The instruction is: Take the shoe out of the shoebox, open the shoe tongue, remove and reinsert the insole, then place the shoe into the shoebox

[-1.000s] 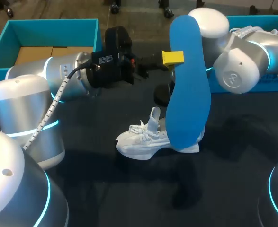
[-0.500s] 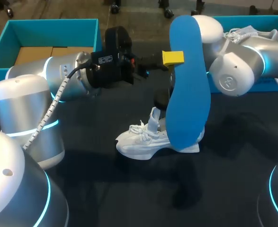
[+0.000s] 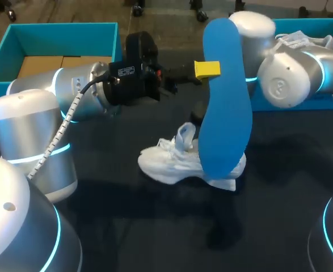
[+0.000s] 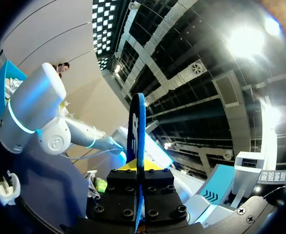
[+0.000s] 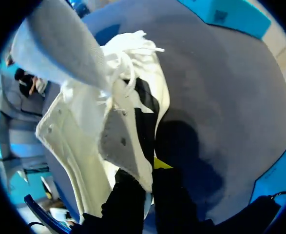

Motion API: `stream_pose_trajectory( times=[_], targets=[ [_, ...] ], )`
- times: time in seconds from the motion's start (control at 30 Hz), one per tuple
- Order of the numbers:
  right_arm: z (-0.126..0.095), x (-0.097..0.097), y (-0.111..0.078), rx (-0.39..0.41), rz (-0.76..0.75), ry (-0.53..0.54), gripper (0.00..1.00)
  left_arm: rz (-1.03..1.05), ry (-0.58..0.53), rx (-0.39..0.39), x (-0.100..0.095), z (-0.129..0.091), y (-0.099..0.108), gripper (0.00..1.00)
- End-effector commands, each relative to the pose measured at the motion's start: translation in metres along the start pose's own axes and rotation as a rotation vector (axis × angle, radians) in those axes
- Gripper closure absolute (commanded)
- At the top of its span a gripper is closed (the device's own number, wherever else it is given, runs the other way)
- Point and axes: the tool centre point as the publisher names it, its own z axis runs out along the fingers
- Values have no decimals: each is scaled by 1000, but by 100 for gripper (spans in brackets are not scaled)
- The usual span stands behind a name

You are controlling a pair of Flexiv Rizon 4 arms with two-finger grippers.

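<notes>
A white shoe [image 3: 175, 161] lies on the dark table [image 3: 126, 226], its tongue [image 3: 184, 136] pulled up. My left gripper [image 3: 207, 69] holds a blue insole [image 3: 226, 102] upright above the shoe, shut on its edge. In the left wrist view the insole [image 4: 136, 126] stands edge-on between the fingers of the left gripper [image 4: 139, 178]. My right arm [image 3: 285, 79] comes down behind the insole, which hides its gripper in the head view. In the right wrist view my right gripper [image 5: 150, 173] is shut on the thin side wall of the shoe [image 5: 84, 131], beside the raised tongue [image 5: 60, 44].
A teal shoebox [image 3: 19, 34] with brown cardboard inside stands at the back left. A second teal box [image 3: 325, 25] at the back right holds another white shoe [image 3: 302, 39]. My left arm [image 3: 58, 96] stretches across the left half of the table.
My right gripper has shut on the shoe's side wall. The shoe has tipped and shifted slightly, and the right arm has swung a little. The left arm and insole have stayed still.
</notes>
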Motion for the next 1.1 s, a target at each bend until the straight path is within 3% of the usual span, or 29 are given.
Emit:
stream_pose_trajectory(
  times=[0.03, 0.3, 0.53, 0.7, 0.77, 0.83, 1.1],
  targets=[
    [-18, 8, -10, -31, 156, 68, 100, 0, -6, 11, 3, 3, 3, 100],
    [-23, 25, -7, -141, 504, 77, 100, 0, -6, 11, 3, 3, 3, 100],
    [-30, 32, -4, -247, 703, 47, 100, 0, -6, 11, 3, 3, 3, 100],
    [-33, 42, -9, -274, 834, 52, 100, 0, -6, 11, 3, 3, 3, 100],
    [-36, 47, -6, -272, 875, 42, 100, 0, -6, 11, 3, 3, 3, 100],
    [-38, 48, 3, -338, 840, 26, 100, 0, -6, 11, 3, 3, 3, 100],
    [-38, 48, 3, -338, 840, 26, 100, 0, -6, 11, 3, 3, 3, 100]
  ],
)
